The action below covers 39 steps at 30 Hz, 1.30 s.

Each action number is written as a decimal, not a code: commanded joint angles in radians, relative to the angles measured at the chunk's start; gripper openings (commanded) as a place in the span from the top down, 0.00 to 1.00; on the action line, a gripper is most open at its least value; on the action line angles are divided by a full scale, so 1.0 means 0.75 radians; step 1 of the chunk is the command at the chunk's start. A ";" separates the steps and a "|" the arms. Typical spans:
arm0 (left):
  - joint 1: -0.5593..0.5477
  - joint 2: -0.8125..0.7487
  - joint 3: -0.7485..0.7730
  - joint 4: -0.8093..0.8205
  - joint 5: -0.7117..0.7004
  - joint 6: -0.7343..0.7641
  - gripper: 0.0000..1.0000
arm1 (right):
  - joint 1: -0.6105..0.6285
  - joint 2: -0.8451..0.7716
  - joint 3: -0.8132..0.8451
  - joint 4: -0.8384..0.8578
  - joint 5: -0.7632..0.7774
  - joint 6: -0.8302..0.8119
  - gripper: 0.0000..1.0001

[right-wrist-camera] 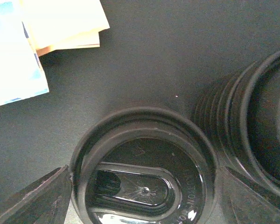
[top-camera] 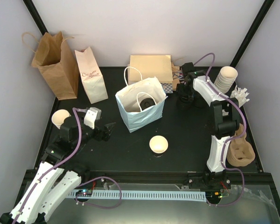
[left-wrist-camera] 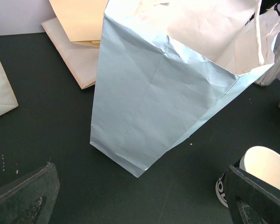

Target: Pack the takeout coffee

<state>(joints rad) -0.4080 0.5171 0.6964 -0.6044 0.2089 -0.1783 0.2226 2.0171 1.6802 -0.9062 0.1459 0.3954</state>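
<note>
Right arm was stretched way back, right gripper (right-wrist-camera: 144, 189) straddling a black lid (right-wrist-camera: 142, 149), couldn't tell if it was gripping. Left gripper (top-camera: 108, 131) sat high, jaws wide apart, facing the blue bag (top-camera: 132, 119).

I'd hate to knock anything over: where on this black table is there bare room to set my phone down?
Bare patches: the front stretch between the middle lidless cup and the right arm; the gap between the blue bag and the white printed bag. Crowded: the back right corner, with lid stacks and a cup stack.
</note>
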 commanded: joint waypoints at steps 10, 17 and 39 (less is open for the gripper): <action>-0.006 0.002 0.004 0.031 -0.014 0.007 0.01 | -0.014 0.042 0.040 -0.004 -0.037 0.019 0.14; -0.006 0.000 0.004 0.032 -0.012 0.008 0.01 | -0.017 0.042 0.025 -0.002 -0.030 0.023 0.15; -0.006 0.000 0.004 0.030 -0.016 0.007 0.01 | -0.019 -0.052 0.053 -0.052 -0.038 0.006 0.25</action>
<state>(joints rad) -0.4080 0.5171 0.6964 -0.6044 0.2089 -0.1783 0.2161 2.0266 1.6901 -0.9253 0.1253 0.4038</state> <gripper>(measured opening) 0.989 0.754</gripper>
